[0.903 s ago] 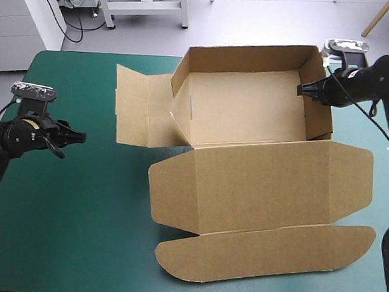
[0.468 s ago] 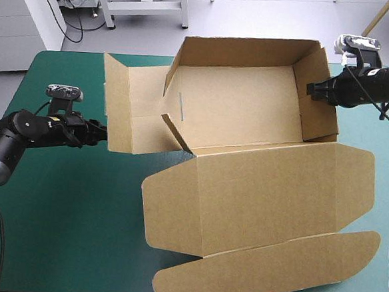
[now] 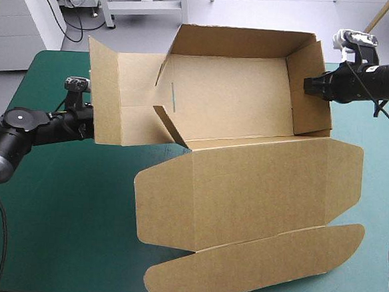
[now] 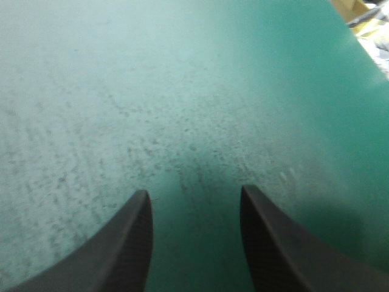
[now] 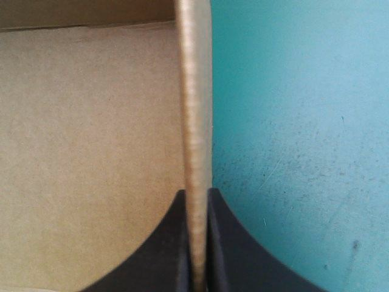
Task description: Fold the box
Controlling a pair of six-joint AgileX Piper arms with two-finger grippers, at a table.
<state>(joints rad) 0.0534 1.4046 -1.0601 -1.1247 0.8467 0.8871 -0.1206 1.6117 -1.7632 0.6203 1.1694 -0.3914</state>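
On the teal-green table (image 3: 56, 210): brown box (image 3: 237, 115), part-raised. Right jaws clenched on its right wall (image 3: 313, 117), anchoring it; left jaws released beside the left flap (image 3: 105, 93), likely to push it.

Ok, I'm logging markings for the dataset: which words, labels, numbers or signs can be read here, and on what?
No text can be read anywhere in these views.
The box: every face that shows is plain brown board, with no print or label.
The teal-green cover: no marking.
The left gripper and the right gripper: plain black fingers, no lettering.
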